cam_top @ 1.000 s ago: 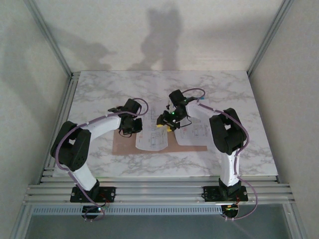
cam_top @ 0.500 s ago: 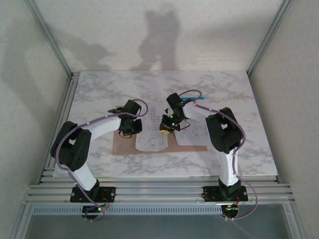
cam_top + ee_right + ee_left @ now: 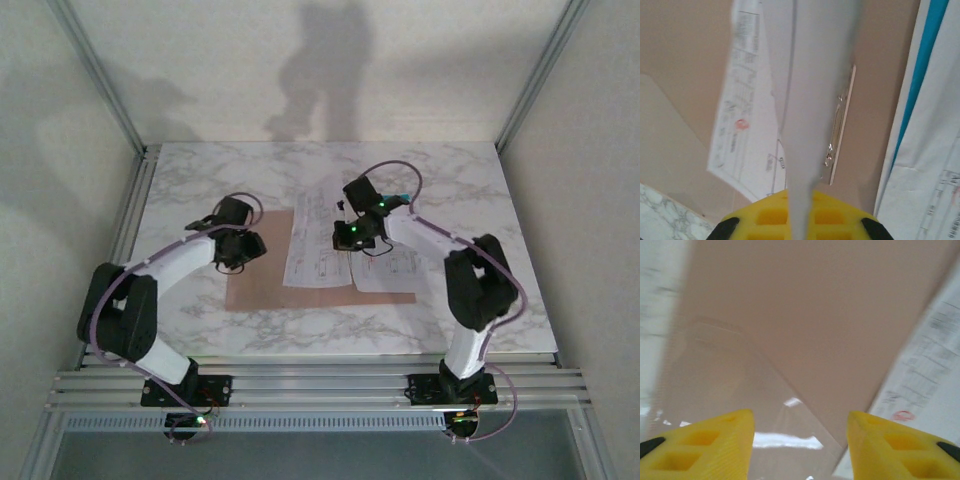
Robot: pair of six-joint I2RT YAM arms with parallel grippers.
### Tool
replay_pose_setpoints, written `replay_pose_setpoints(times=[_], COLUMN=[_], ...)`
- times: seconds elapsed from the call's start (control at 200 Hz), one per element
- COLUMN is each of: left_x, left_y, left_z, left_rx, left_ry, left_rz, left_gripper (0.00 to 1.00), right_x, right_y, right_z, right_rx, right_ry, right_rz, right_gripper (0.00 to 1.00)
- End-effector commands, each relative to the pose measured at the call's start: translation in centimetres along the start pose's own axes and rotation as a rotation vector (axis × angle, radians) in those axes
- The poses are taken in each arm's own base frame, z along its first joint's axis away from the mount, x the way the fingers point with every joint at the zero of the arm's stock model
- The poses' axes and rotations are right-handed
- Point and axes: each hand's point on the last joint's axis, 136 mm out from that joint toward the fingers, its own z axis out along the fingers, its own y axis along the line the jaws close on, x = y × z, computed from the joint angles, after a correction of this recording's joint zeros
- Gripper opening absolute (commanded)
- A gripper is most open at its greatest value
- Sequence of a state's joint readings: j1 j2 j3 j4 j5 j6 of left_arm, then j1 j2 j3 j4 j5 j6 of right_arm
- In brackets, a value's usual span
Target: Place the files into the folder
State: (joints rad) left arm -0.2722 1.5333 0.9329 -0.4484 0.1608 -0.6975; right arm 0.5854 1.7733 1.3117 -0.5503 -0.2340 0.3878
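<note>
The tan-brown folder (image 3: 255, 288) lies open and flat on the marble table. My right gripper (image 3: 350, 238) is shut on the edge of a white printed file sheet (image 3: 318, 245) that lies over the folder's middle. In the right wrist view that sheet (image 3: 810, 75) rises edge-on from the shut yellow jaws (image 3: 800, 194), above the folder (image 3: 880, 100) and its metal clip (image 3: 840, 125). More files (image 3: 392, 270) lie at the right, one of them cyan (image 3: 925, 60). My left gripper (image 3: 243, 247) hangs open over the folder's left half (image 3: 815, 315), with nothing between its fingers (image 3: 800, 425).
A clear plastic pocket (image 3: 740, 390) covers part of the folder's left leaf. Bare marble table (image 3: 450, 180) surrounds the folder. Aluminium frame posts (image 3: 130, 130) and white walls close in the sides and back. The arm bases stand at the near rail (image 3: 300, 385).
The right gripper has shut on a white sheet and drawn it toward the back. The left gripper has opened and swung left, off the papers.
</note>
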Motion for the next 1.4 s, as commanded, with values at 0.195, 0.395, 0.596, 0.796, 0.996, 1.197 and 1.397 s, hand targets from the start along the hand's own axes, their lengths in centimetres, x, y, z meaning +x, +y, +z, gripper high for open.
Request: replay_pose_setpoints(times=[0.195, 0.395, 0.596, 0.796, 0.996, 1.197, 1.397], left_x=[1.4, 3.7, 5.6, 6.6, 7.1, 7.0, 6.8], left_y=[8.3, 10.3, 10.8, 10.8, 10.6, 10.5, 10.5], left_z=[-0.9, -1.0, -0.6, 0.0, 0.5, 0.7, 0.8], left_rx=[-0.102, -0.127, -0.105, -0.097, -0.084, -0.086, -0.09], left_ry=[0.025, 0.06, 0.101, 0.148, 0.172, 0.174, 0.172], left_rz=[-0.257, -0.281, -0.316, -0.31, -0.307, -0.298, -0.294], left_gripper=[0.3, 0.12, 0.01, 0.0, 0.0, 0.0, 0.0], right_x=[-2.5, -2.2, -1.8, -1.0, -0.4, 0.0, 0.9], right_y=[1.8, 2.7, 3.7, 5.1, 5.7, 6.1, 6.2], right_z=[-4.7, -5.3, -4.5, -3.2, -2.3, -1.8, -0.6], right_rx=[-0.035, -0.076, -0.113, -0.147, -0.173, -0.193, -0.234], right_ry=[-0.294, -0.322, -0.306, -0.267, -0.237, -0.201, -0.135], right_rz=[-0.29, -0.334, -0.339, -0.35, -0.342, -0.329, -0.308], right_gripper=[0.0, 0.0, 0.0, 0.0, 0.0, 0.0, 0.0])
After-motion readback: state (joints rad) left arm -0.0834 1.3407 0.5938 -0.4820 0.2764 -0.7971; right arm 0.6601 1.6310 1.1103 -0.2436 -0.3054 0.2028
